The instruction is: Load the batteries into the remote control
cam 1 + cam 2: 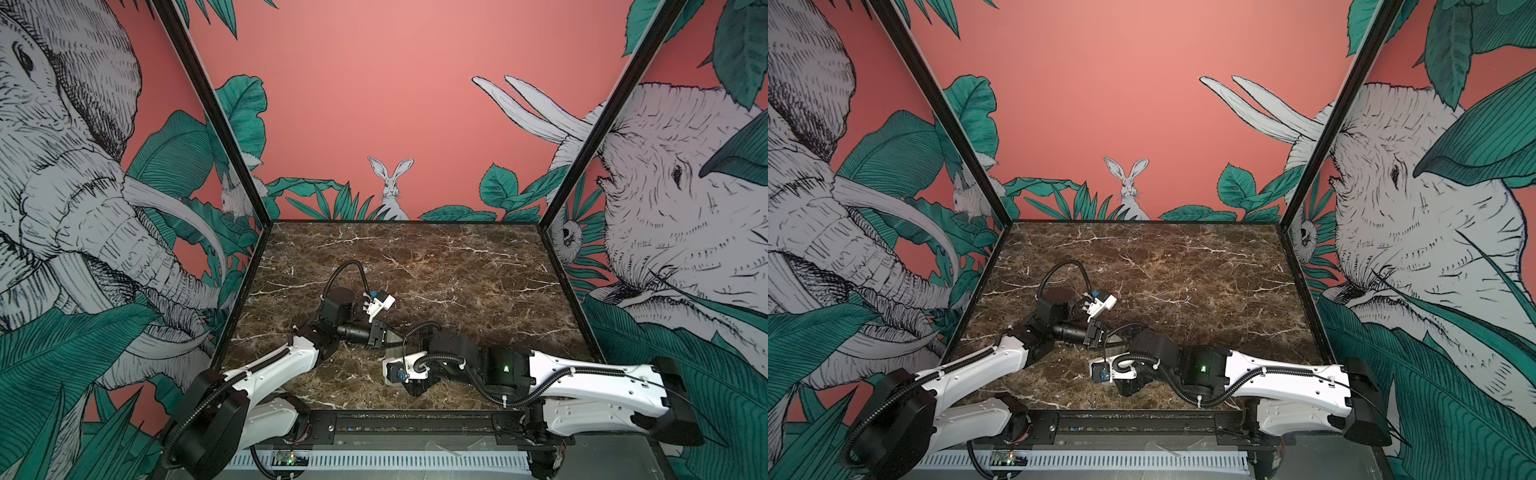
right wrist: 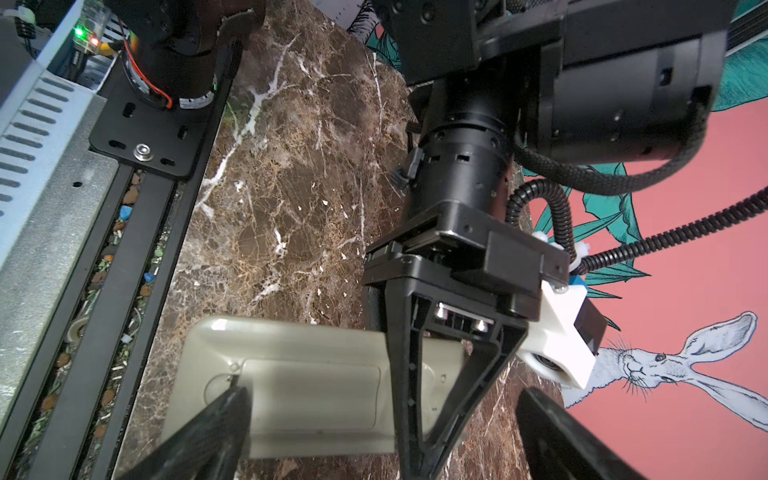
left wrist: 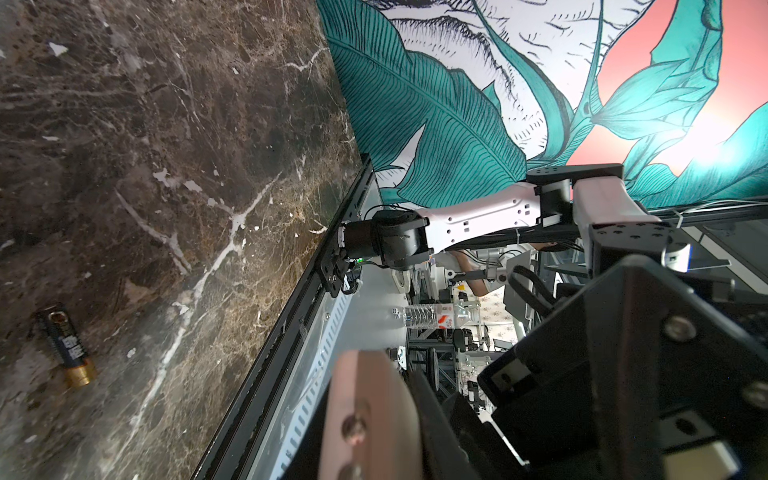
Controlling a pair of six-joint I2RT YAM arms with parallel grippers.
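Observation:
The remote control [image 2: 311,386] is held back up over the marble table, greyish-beige, with its battery cover in place; in both top views only a pale sliver [image 1: 394,352] [image 1: 1115,350] shows between the two wrists. My left gripper [image 2: 415,461] [image 1: 392,337] is shut, and its black fingers [image 2: 440,374] cross over the remote's back. My right gripper [image 2: 382,449] stands wide open with the remote beyond its fingertips. One battery [image 3: 66,345], dark with a gold end, lies loose on the table in the left wrist view. My left gripper [image 3: 399,368] holds the remote.
The black front rail [image 2: 124,249] and the left arm's base [image 2: 174,50] border the table's near edge. Jungle-print walls [image 1: 232,174] close in the sides and back. A water bottle [image 3: 424,316] stands outside the cell.

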